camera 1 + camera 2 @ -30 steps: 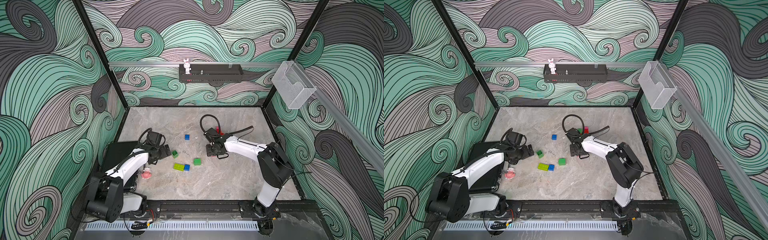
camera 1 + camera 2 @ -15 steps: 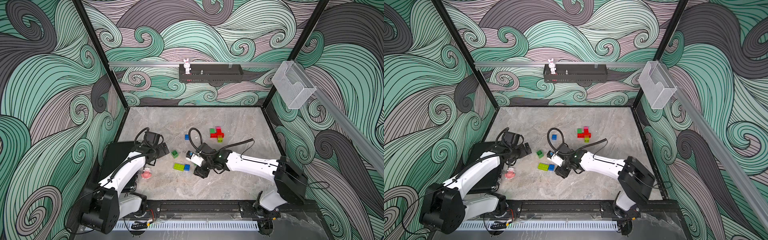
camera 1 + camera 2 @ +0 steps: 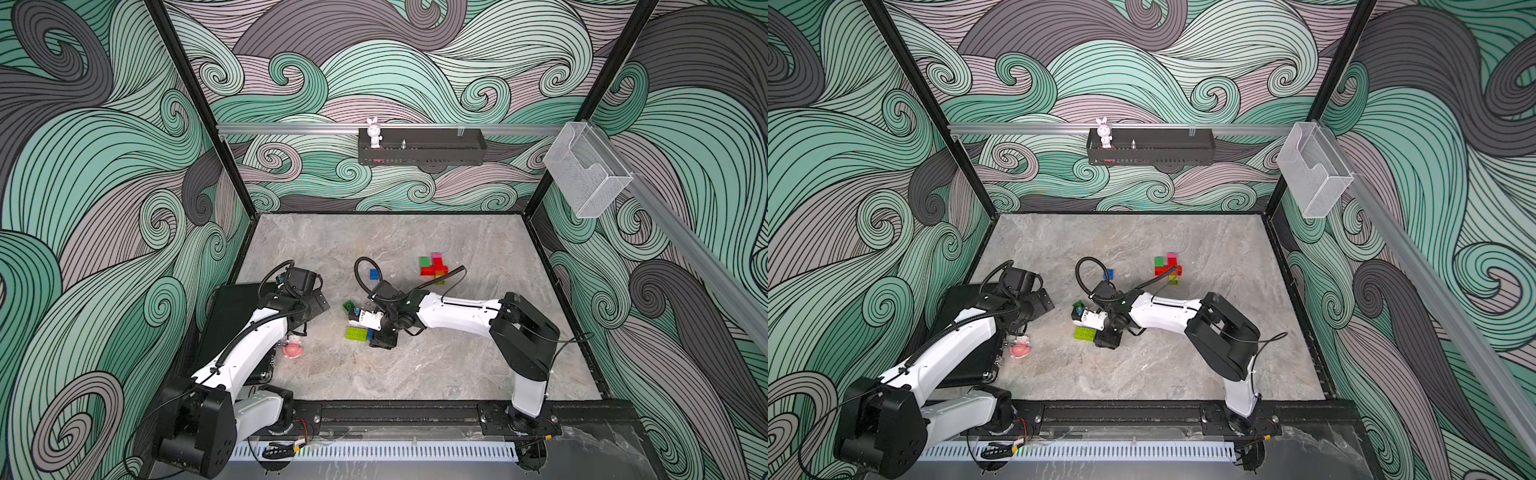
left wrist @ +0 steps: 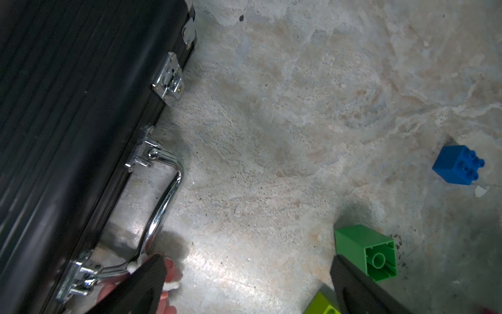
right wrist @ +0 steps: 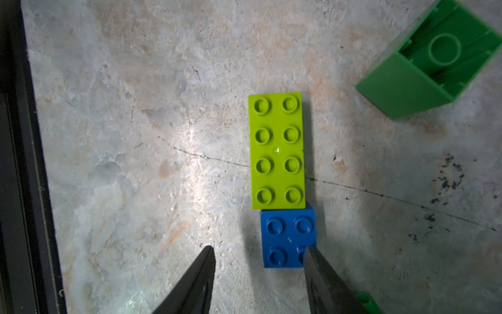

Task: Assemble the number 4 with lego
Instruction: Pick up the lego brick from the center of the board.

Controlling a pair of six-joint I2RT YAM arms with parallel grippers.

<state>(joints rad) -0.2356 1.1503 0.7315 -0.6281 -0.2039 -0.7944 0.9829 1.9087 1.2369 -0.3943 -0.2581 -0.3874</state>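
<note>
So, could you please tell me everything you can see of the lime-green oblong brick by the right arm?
The lime brick is an oblong of glossy-looking plastic with eight round studs in two rows of four, facing up. It lies flat on the marbled tabletop. One short end butts against a small blue four-stud brick; nothing else touches it. The right tool hangs open over the blue brick's free end, clear of the lime one. A green brick lies tipped over nearby, apart.

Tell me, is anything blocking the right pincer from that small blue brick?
Nothing visible does. The right pincer is open over the blue brick, though one fingertip overlaps its corner in the wrist view. The lime brick touches the blue one's far end, outside the gap.
</note>
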